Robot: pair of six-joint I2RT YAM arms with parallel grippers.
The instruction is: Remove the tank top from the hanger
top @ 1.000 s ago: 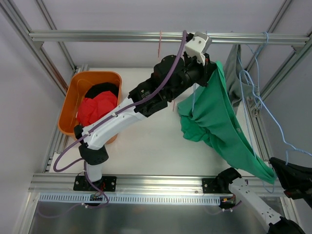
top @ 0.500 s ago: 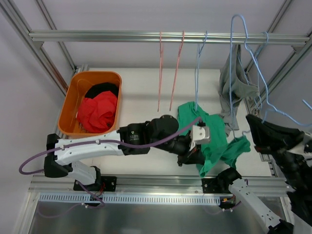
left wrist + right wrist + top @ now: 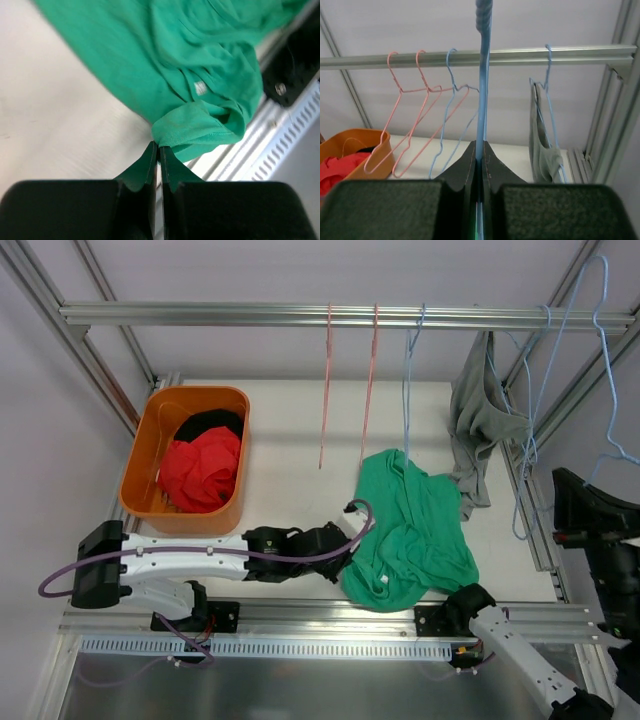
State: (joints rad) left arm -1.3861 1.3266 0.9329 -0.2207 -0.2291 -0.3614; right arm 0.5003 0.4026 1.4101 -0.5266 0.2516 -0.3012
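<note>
This is a robotics lab test cell. Aluminium extrusion framing (image 3: 95, 377) boxes in a white counter (image 3: 290, 430), with plain white panels behind. A metal rail (image 3: 200, 314) at 12 o'clock carries wire hangers (image 3: 328, 380), and an orange bin (image 3: 140, 465) of clothes sits at 9 o'clock. At 6 o'clock, robot arm bases (image 3: 195, 617) are bolted to a beam beside a slotted cable duct (image 3: 300, 647).

We can read no text, brand, number or sign anywhere in these views. The only candidate we find is a small pale tag (image 3: 200, 88) on the green tank top (image 3: 215, 45), near its bunched edge. In the left wrist view it is blurred, and from the top camera it is only a light speck.
</note>
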